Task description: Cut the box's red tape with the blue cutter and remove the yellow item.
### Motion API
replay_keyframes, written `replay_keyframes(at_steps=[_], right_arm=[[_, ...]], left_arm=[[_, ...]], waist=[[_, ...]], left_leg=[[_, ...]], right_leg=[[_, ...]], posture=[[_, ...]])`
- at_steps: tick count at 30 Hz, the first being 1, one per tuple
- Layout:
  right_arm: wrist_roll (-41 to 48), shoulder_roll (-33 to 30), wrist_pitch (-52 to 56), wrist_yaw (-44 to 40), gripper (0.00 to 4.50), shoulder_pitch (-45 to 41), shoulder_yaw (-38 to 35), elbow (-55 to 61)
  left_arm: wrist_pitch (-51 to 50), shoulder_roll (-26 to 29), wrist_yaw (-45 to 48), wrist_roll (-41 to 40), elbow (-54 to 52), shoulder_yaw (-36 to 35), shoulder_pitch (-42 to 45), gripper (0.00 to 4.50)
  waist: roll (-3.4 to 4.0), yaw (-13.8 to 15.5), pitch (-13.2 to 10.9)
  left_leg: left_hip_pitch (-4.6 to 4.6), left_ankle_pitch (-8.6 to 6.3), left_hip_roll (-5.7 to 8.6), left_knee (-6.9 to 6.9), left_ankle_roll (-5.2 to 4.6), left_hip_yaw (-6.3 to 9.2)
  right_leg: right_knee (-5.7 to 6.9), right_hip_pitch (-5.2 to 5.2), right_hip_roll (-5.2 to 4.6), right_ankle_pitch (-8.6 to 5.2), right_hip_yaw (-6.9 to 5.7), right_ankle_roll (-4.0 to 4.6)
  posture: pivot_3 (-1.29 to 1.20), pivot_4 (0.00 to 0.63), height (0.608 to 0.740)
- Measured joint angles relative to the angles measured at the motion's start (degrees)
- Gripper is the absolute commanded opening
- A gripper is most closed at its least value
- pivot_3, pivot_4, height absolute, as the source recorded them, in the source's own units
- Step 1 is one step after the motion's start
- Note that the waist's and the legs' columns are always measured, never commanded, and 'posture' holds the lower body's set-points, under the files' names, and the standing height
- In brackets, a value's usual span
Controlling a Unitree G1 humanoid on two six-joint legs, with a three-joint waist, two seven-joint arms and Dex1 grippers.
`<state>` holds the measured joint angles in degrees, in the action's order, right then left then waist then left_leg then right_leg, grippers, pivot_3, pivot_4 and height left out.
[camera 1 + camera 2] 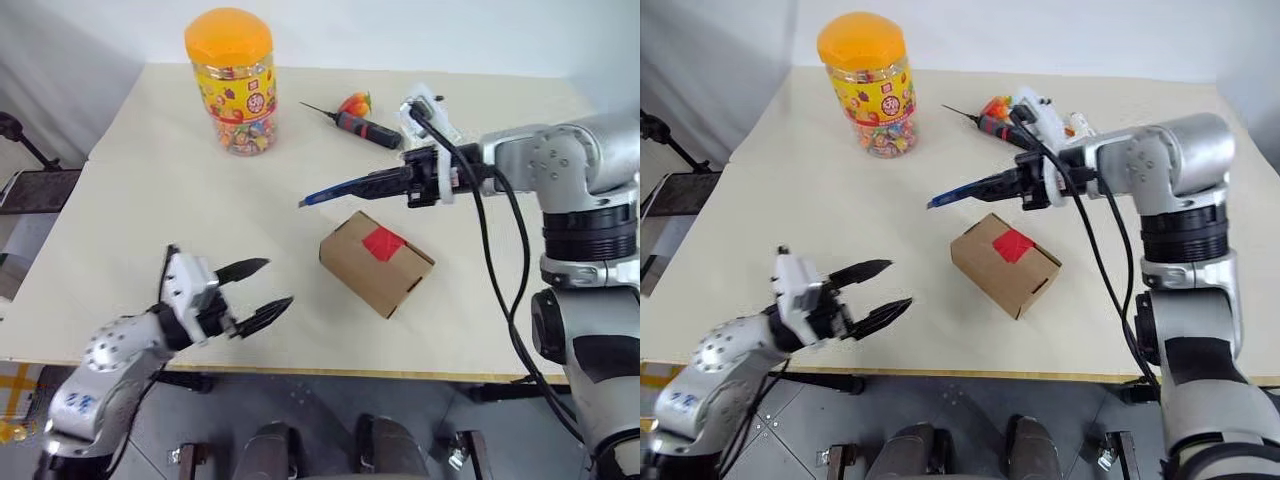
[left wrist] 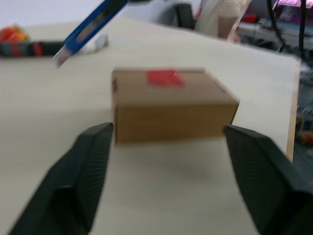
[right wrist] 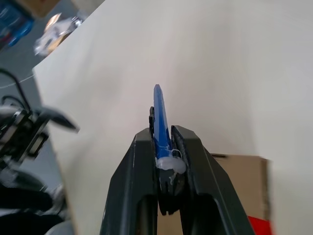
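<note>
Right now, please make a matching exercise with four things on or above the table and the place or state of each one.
1. blue cutter
2. red tape
3. candy jar
4. left gripper

a. open, holding nothing
b. stuck on top of the box
c. held in the right gripper
d. upright at the far side of the table

Pairs: 1-c, 2-b, 3-d, 4-a

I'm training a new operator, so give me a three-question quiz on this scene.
1. True or false: the red tape on the box is already cut.
2. Which gripper holds the blue cutter?
3. The left gripper is: A) shut on the box, B) open, clear of the box, C) holding the candy jar.

Key: 1 false; 2 the right gripper; 3 B.
</note>
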<state>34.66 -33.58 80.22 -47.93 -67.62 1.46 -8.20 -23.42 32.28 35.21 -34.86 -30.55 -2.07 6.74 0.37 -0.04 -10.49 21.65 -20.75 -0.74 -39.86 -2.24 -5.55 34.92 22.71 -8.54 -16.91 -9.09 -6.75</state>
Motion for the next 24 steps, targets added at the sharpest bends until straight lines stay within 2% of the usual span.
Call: replay_keyframes(at_steps=[5,10,18,24], right_arm=[[0.1,-2.0,-0.2,3.3,0.17,4.1,-4.5,5.8],[0.2,-4.3,0.0,6.8,0.17,9.8,-7.4,13.3],[1.3,-5.7,1.4,10.5,0.17,14.9,-10.9,21.0],[1.9,-5.7,2.2,12.2,0.17,17.8,-10.5,23.9]], left_arm=[[-3.0,-5.2,-3.4,3.1,1.3,5.8,10.5,1.31],[-6.9,-5.2,-3.2,8.5,9.5,10.8,20.1,0.01],[-10.6,-6.0,1.8,12.8,21.3,15.4,30.4,0.00],[-11.4,-6.2,7.0,15.5,27.8,17.7,36.9,0.00]], waist=[[0.00,0.1,0.0],[0.00,0.1,0.0],[-0.01,0.2,0.0],[-0.02,0.4,0.0]], left_leg=[[0.00,0.00,-0.01,0.00,0.00,-0.03],[0.00,0.02,-0.03,-0.01,0.01,-0.14],[0.01,0.03,-0.02,-0.01,0.00,-0.14],[0.02,0.04,0.02,-0.04,0.00,-0.16]], right_leg=[[-0.01,0.00,0.04,0.00,-0.03,-0.01],[-0.10,0.00,0.08,-0.01,-0.01,-0.02],[-0.13,0.00,0.09,-0.02,-0.02,-0.03],[-0.15,0.00,0.09,-0.02,-0.01,-0.05]], posture=[[0.00,0.150,0.740],[0.00,0.150,0.740],[0.00,0.150,0.740],[0.00,0.150,0.740]])
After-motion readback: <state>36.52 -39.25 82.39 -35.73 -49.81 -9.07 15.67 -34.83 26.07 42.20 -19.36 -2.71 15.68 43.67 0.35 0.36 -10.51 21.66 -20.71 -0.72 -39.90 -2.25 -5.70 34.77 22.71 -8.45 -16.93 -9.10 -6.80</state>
